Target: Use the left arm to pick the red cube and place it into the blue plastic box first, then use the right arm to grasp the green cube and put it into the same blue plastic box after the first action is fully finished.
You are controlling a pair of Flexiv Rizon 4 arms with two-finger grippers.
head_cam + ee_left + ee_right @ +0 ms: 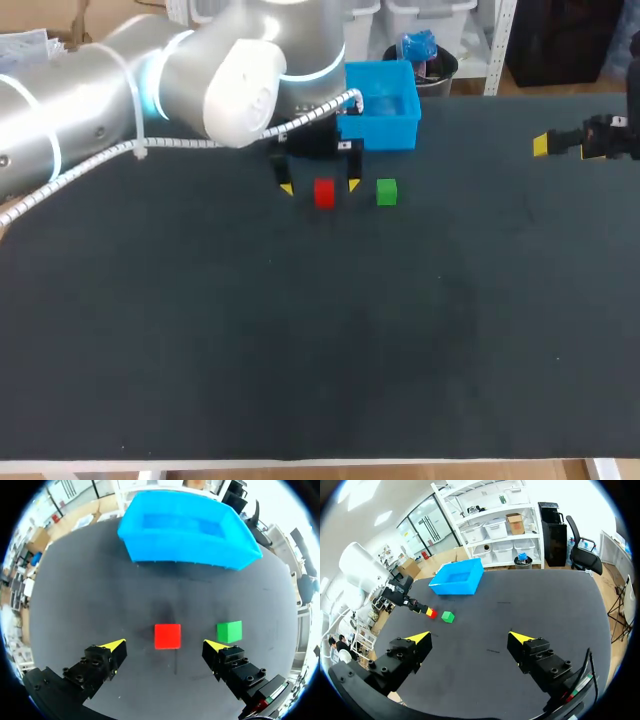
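Observation:
The red cube (pixel 324 192) rests on the dark table, with the green cube (pixel 386 192) just to its right. My left gripper (pixel 320 186) hangs open over the red cube, one yellow tip on each side of it without touching. In the left wrist view the red cube (pixel 167 636) lies between the open fingers of the left gripper (pixel 166 645), the green cube (pixel 229 631) sits beside one finger, and the blue plastic box (pixel 187 535) stands ahead. My right gripper (pixel 470 638) is open and empty, far from the cubes at the table's right edge (pixel 560 144).
The blue plastic box (pixel 383 105) stands at the table's back edge, just behind the left gripper. In the right wrist view the blue box (pixel 457 578), green cube (pixel 448 616) and red cube (pixel 432 613) lie well ahead, beside my left arm (pixel 395 592).

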